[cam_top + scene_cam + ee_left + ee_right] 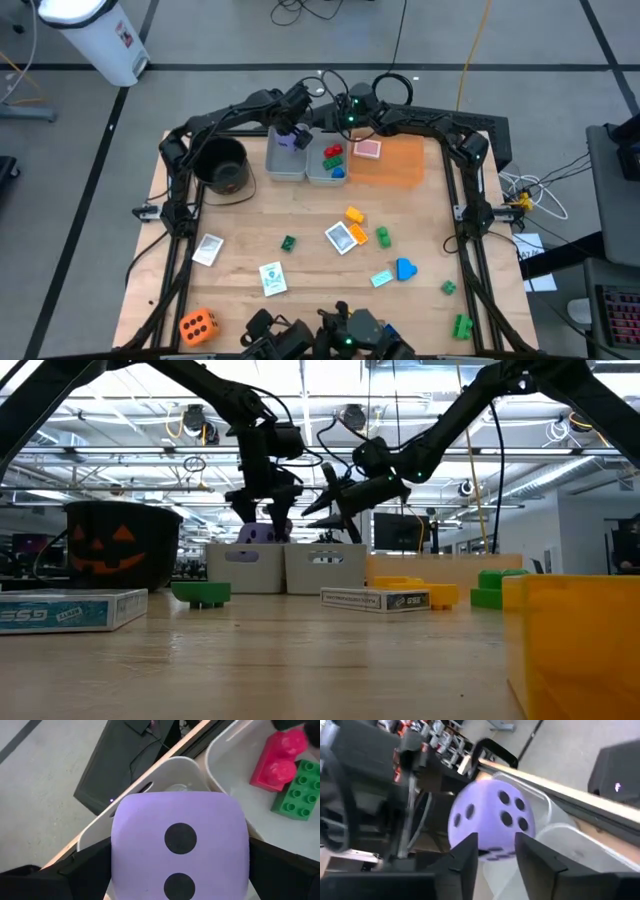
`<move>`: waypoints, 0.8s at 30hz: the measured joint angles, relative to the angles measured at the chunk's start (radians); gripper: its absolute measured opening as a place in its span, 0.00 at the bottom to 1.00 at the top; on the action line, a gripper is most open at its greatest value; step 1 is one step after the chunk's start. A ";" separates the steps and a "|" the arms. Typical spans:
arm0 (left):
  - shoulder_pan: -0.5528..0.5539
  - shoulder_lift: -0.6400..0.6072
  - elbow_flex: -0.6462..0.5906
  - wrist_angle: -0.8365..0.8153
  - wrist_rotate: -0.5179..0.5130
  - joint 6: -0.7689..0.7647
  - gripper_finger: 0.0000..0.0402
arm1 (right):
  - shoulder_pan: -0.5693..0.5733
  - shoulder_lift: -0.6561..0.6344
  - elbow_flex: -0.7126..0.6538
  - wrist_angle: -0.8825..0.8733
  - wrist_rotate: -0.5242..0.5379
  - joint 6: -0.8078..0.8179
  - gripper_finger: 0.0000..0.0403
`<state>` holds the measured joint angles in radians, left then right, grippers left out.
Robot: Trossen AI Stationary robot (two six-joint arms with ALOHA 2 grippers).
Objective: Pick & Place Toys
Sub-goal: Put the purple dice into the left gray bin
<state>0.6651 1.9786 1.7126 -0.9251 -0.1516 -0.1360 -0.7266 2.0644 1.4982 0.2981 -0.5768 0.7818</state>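
Widely spread, left claw (180, 870) straddles purple die (179, 840).

arms (230, 115) — black, jointed | cables — black, looped | jaws — dark

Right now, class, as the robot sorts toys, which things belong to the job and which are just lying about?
Part of the job:
purple die, between the left tool's fingers over a bin
orange die
red brick
blue heart
picture cards

Just lying about:
pumpkin bucket
white container
cables
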 joint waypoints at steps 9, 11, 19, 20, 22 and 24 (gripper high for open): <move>0.000 -0.018 -0.001 0.016 -0.009 0.031 1.00 | 0.010 -0.003 0.001 0.044 -0.004 0.028 0.13; 0.000 -0.018 -0.001 0.015 -0.009 0.031 1.00 | 0.017 -0.003 0.001 0.051 -0.004 0.028 0.09; 0.001 -0.018 -0.001 0.002 -0.013 0.047 1.00 | 0.024 -0.003 0.001 0.074 -0.005 0.049 0.01; 0.001 -0.018 -0.001 0.002 -0.011 0.046 1.00 | 0.024 -0.003 0.001 0.074 -0.005 0.052 0.01; 0.001 -0.018 -0.001 0.002 -0.001 0.049 1.00 | 0.024 -0.003 0.001 0.072 -0.005 0.050 0.02; 0.001 -0.018 -0.001 0.002 0.011 0.053 1.00 | 0.024 -0.003 0.001 0.071 -0.006 0.046 0.02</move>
<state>0.6662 1.9602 1.7119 -0.9227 -0.1410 -0.0826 -0.7025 2.0617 1.4990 0.3696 -0.5832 0.8281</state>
